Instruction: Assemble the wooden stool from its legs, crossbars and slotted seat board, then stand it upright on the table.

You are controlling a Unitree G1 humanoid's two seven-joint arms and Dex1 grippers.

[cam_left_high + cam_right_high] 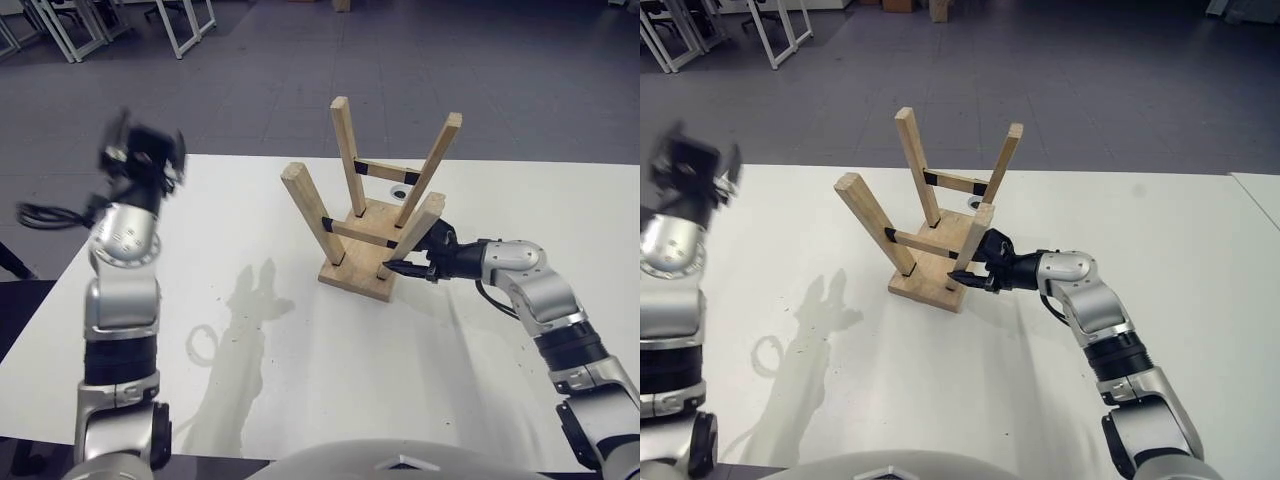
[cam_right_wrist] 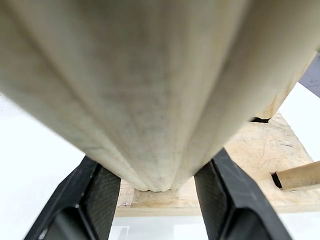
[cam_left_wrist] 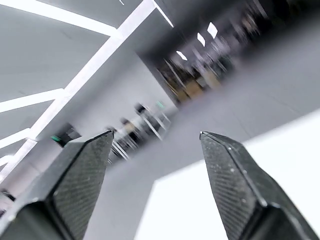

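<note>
Right gripper (image 1: 405,268) closed on the nearest leg (image 1: 425,215), low down, just above the slotted seat board (image 1: 350,285). Wooden stool (image 1: 349,160) upside down near the far edge of the table (image 1: 300,390), about midway along it, board flat on the surface, all 4 legs seated and pointing up, 2 crossbars (image 1: 362,234) in place between them. Left gripper (image 1: 146,152) raised high over the left edge, fingers spread wide, holding nothing. Assembly apparently complete or nearly so, held leg perhaps not fully pressed home. Left to do: turning over and standing upright.
</note>
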